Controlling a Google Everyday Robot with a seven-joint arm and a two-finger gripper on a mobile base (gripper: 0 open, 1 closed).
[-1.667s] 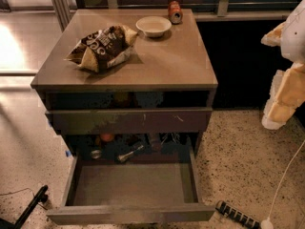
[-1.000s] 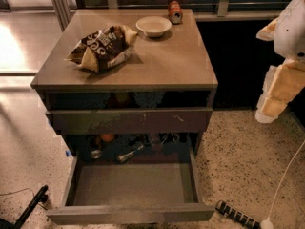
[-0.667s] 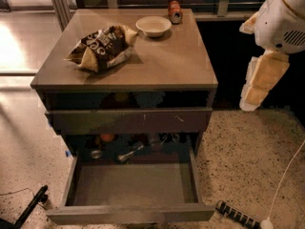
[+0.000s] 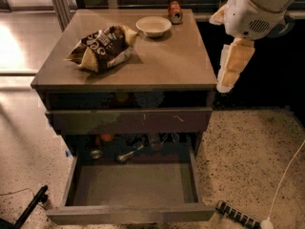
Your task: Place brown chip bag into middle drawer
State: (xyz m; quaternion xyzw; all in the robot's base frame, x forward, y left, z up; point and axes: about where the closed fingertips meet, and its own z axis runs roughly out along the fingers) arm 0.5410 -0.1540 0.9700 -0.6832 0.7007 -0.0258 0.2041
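The brown chip bag lies crinkled on the left half of the cabinet top, left of a white bowl. The middle drawer is pulled out toward me at the bottom of the view, and its flat grey floor is bare. My gripper hangs pointing down beside the cabinet's right edge, under the white wrist. It is higher than the tabletop, well to the right of the bag, and holds nothing that I can see.
A white bowl and a small red-orange can stand at the back of the top. The drawer front above is shut. Small objects lie at the back of the open recess. A cable and black bar lie on the speckled floor, right.
My arm has swung in from the far right edge, leftward, to the cabinet's right side. The bag, bowl, can and drawers have not moved.
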